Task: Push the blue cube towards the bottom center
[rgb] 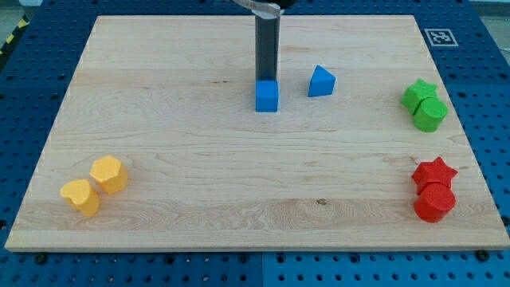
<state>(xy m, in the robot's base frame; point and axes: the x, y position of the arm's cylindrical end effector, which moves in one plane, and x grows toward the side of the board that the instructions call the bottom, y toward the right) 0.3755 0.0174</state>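
Observation:
The blue cube [267,96] sits on the wooden board [239,159], a little above the middle. My tip [265,79] stands right behind the cube, at its top edge, touching or nearly touching it. A blue triangular block [321,81] lies just to the cube's right, apart from it.
A yellow heart block [80,196] and a yellow hexagon block [108,174] sit at the lower left. A green star [418,93] and a green round block [430,114] sit at the right. A red star [434,172] and a red round block [435,202] sit at the lower right.

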